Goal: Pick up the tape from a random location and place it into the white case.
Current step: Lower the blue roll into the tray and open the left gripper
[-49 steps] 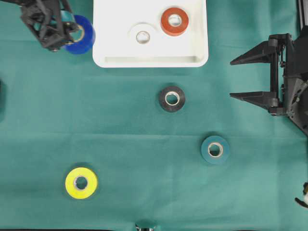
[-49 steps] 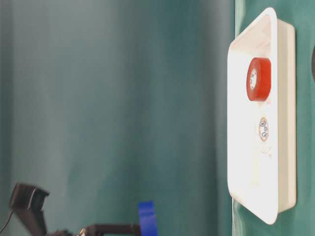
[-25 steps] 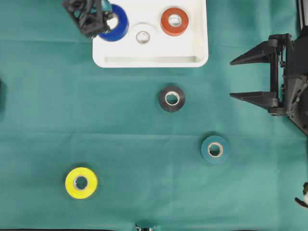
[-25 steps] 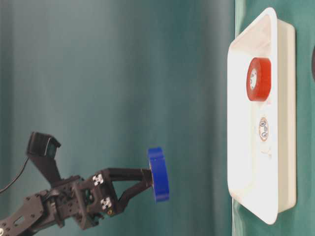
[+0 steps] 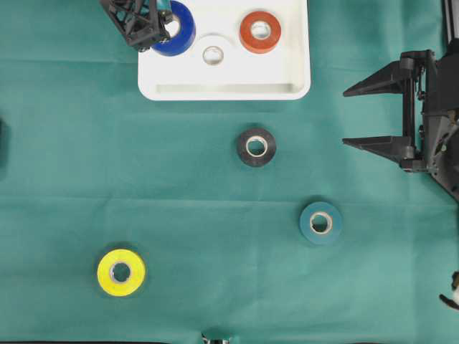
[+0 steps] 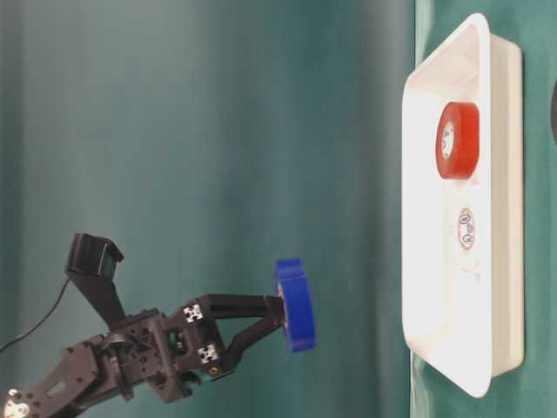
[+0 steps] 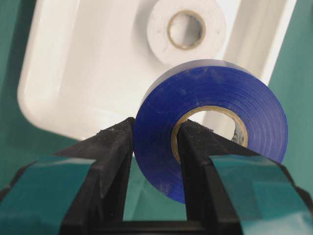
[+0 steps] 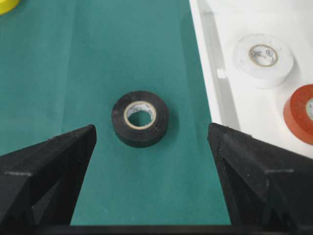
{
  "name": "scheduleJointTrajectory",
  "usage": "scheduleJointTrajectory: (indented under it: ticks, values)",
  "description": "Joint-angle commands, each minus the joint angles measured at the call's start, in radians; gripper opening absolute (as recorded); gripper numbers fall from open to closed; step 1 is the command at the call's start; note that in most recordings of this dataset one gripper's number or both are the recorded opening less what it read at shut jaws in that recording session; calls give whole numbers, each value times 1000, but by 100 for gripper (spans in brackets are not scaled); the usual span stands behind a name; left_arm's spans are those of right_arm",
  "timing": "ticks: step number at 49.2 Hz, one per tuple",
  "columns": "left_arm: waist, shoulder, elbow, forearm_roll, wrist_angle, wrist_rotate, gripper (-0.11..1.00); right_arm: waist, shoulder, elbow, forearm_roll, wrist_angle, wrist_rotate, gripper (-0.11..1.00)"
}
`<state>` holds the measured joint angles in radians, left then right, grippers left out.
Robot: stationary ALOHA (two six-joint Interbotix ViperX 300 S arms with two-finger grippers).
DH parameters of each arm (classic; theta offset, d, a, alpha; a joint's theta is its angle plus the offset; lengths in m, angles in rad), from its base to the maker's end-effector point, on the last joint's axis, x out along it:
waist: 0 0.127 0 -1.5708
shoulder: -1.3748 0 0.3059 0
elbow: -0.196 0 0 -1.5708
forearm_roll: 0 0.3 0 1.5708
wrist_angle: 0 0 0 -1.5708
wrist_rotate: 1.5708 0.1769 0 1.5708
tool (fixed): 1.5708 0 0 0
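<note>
Overhead view: six tape rolls, two in the white case (image 5: 224,89), blue roll (image 5: 176,29) in left jaws, right jaws released.

Worktop's covered in a dark green cloth (image 5: 179,186) with a couple of faint fold lines running across it. Three loose rolls lie flat on it, well apart: a black roll (image 5: 256,147) near the middle, a teal roll (image 5: 320,223) below and to its right, and a yellow roll (image 5: 121,272) down in the lower left. The table-level view shows a green curtain (image 6: 218,131) with soft folds.
</note>
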<state>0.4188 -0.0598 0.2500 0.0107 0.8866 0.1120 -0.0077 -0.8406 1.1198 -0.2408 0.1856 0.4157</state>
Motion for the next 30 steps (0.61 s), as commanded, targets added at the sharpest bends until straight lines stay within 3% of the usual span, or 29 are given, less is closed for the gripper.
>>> scheduleJointTrajectory:
  ticks: [1, 30]
  values:
    - [17, 2, 9, 2, -40, 2, 23, -2, 9, -28, -5, -3, -2, 88]
    - [51, 121, 213, -3, -357, 0, 23, -3, 21, -28, -5, -6, -3, 88]
